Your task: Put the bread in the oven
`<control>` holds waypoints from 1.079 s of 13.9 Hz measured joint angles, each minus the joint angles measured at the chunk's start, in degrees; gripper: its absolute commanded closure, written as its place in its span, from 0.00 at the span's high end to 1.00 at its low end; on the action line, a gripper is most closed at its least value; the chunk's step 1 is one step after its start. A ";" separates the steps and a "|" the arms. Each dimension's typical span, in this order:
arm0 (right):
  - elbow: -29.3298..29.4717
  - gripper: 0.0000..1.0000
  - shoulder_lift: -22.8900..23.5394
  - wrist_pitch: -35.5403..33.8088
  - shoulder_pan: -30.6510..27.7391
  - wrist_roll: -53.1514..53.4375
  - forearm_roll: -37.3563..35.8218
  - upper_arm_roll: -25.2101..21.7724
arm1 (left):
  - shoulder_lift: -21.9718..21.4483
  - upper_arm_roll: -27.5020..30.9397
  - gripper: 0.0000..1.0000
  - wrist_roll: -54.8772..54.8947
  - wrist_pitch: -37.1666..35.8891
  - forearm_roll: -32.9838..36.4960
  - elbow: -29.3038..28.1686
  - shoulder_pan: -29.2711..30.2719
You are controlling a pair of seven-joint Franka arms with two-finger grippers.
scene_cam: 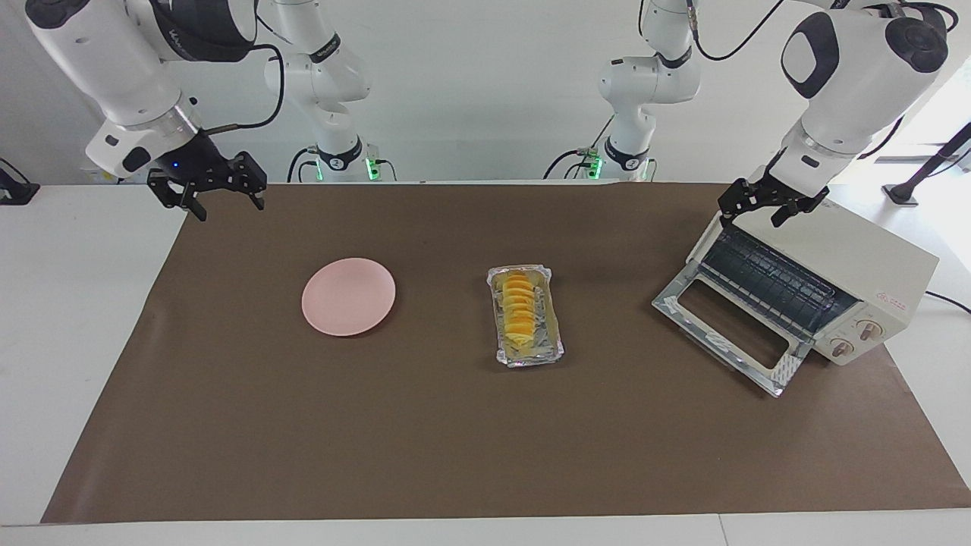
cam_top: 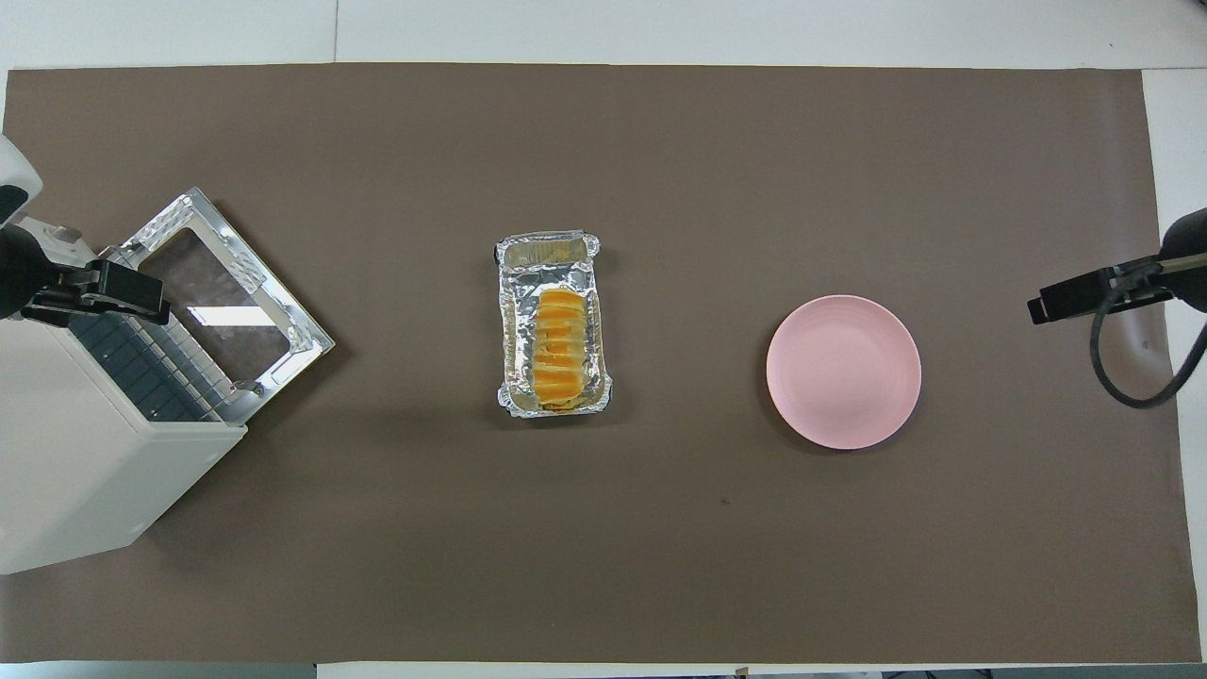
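The bread [scene_cam: 519,307] [cam_top: 556,354], a short loaf of yellow-orange slices, lies in a crinkled foil tray [scene_cam: 531,356] [cam_top: 547,250] at the middle of the brown mat. The cream-white oven [scene_cam: 857,258] [cam_top: 85,471] stands at the left arm's end with its glass door [scene_cam: 728,326] [cam_top: 222,302] dropped open and the dark rack showing. My left gripper [scene_cam: 749,220] [cam_top: 141,297] hangs open over the oven's top front edge, holding nothing. My right gripper [scene_cam: 230,206] [cam_top: 1047,308] is open and empty, raised over the mat's edge at the right arm's end.
A round pink plate [scene_cam: 349,296] [cam_top: 843,371] sits bare on the mat between the foil tray and the right arm's end. The brown mat [scene_cam: 455,440] covers most of the white table.
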 measured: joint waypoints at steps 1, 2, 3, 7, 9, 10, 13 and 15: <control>0.00 1.00 -0.55 -0.43 0.01 2.27 -0.11 0.32 | 0.00 0.00 1.00 0.00 0.00 0.00 0.00 0.00; 0.00 1.00 -0.78 -0.64 0.02 4.48 -0.14 0.55 | 0.00 0.00 1.00 0.00 0.00 0.00 0.00 0.00; -0.01 1.00 -0.79 -0.68 0.02 5.80 -0.16 0.72 | 0.00 0.00 1.00 0.00 0.00 0.00 0.00 0.00; 0.16 1.00 -0.74 -1.64 -0.05 7.13 -1.01 0.80 | 0.00 0.00 1.00 0.00 0.00 0.00 0.00 0.00; 1.63 1.00 -0.62 -3.75 -0.09 7.17 -3.56 1.04 | 0.00 0.00 1.00 0.00 0.00 0.00 0.00 0.00; 2.40 1.00 -0.55 -4.41 -0.20 7.22 -3.92 1.28 | 0.00 0.00 1.00 0.00 0.00 0.00 0.00 0.00; 3.27 1.00 -0.50 -5.05 -0.74 7.39 -3.98 1.77 | 0.00 0.00 1.00 0.00 0.00 0.00 0.00 0.00; 3.62 1.00 -0.49 -5.76 -0.66 9.41 -3.98 2.11 | 0.00 0.00 1.00 0.00 0.00 0.00 0.00 0.00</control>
